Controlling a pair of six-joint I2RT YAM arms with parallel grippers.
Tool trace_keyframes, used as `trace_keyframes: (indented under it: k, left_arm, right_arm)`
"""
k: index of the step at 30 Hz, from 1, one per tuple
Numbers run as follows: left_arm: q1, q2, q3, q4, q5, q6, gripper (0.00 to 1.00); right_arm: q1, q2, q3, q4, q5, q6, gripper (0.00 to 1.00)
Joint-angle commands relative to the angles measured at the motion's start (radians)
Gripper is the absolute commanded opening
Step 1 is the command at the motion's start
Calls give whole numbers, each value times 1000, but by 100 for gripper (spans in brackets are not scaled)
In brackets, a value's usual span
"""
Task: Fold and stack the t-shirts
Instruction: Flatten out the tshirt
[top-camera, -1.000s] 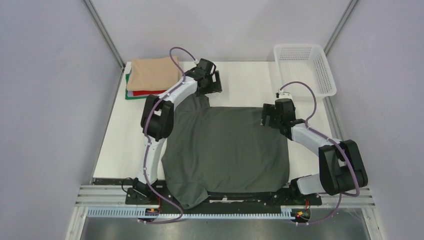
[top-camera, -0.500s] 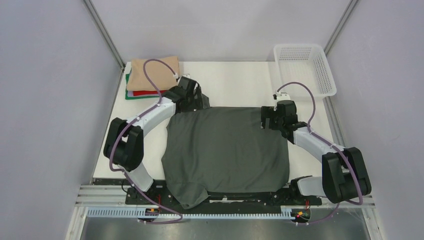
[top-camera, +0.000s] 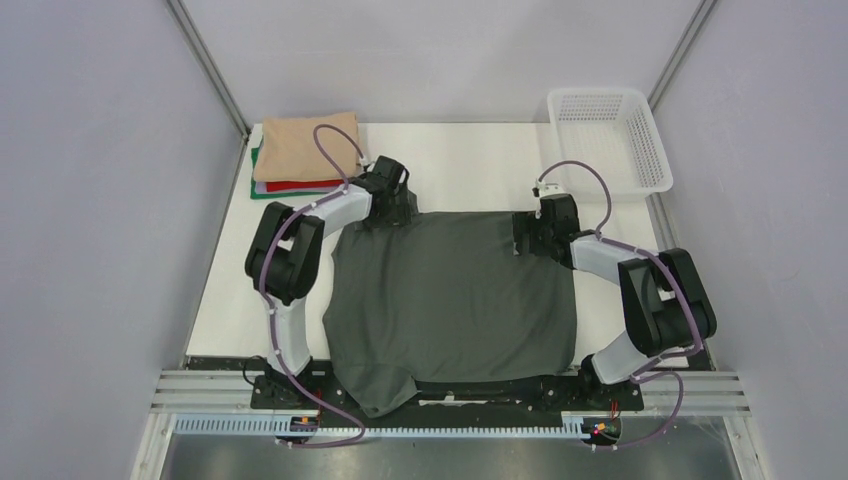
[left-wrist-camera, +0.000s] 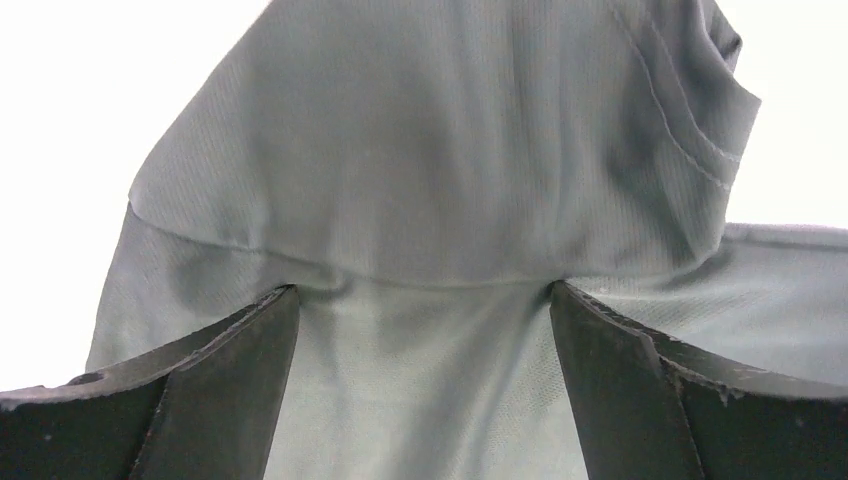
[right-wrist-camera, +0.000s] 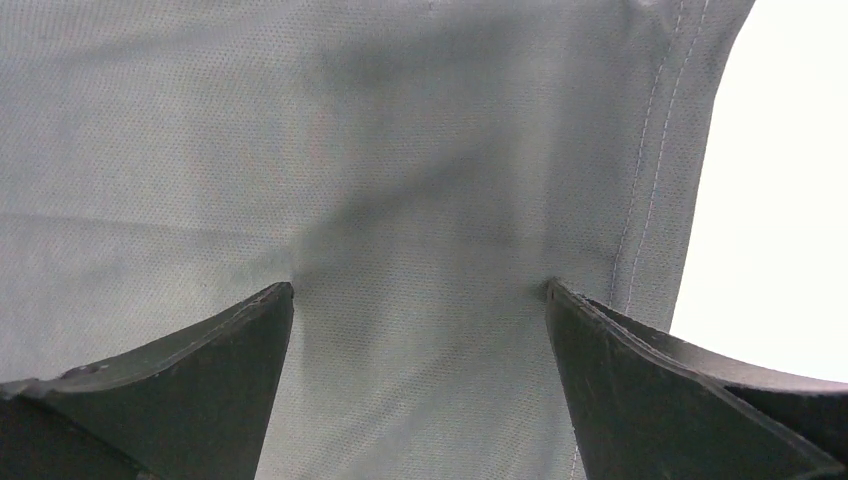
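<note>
I see charcoal t-shirt (top-camera: 455, 295) spread flat mid-desk (top-camera: 470, 160), near edge reaching arm bases. Left claw (top-camera: 386, 205) released, jaws wide, at shirt's far-left corner. Right claw (top-camera: 527, 237) likewise released at far-right corner. Cloth under both, unpinched. Folded stack (top-camera: 300, 150), tan on top, sits in desk's far-left corner.

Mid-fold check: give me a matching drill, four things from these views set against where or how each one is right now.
Things:
1. grey t-shirt
2. tan folded shirt
3. white basket
4. left gripper

Places or states:
A. far right corner of the table
B. open, at the grey shirt's far left corner
C. spread out mid-table
D. top of the stack, far left corner

Pairs: 1-C, 2-D, 3-A, 4-B
</note>
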Motion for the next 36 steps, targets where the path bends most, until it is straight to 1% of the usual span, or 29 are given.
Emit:
trace_keyframes:
  k: [1,5,11,17,23,27,29,31,34,36]
  left_arm:
    - [40,77,90,23,8,5,100]
    - [60,153,197,-11,11,23,100]
    - [96,282,407,-70,39,48,100]
    - [111,407,618,-125,74,72,100]
    - [112,482,792,-183,95,95,100]
    - [111,418,781,-186,128,98,100]
    - [111,352,735,-182,196,99,100]
    - [107,264,655,-156,255,101,100]
    - [89,93,488,-110,257,96,100]
    - [75,-25,373,-97,227,80,100]
  right_arm:
    - [2,90,83,9,37,2,98]
    - [2,163,161,-6,71,-3,98]
    - [-3,266,300,-59,136,-24,98]
    - [-16,366,436,-81,152,-33,98]
    - [-17,383,524,-96,163,-49,98]
    - [-16,310,492,-102,130,-51,98]
    - [-11,248,451,-113,102,-49,98]
    - [-5,167,399,-120,71,-51,98]
    - [5,52,303,-123,41,-44,98]
    - [13,-24,237,-142,41,-20,98]
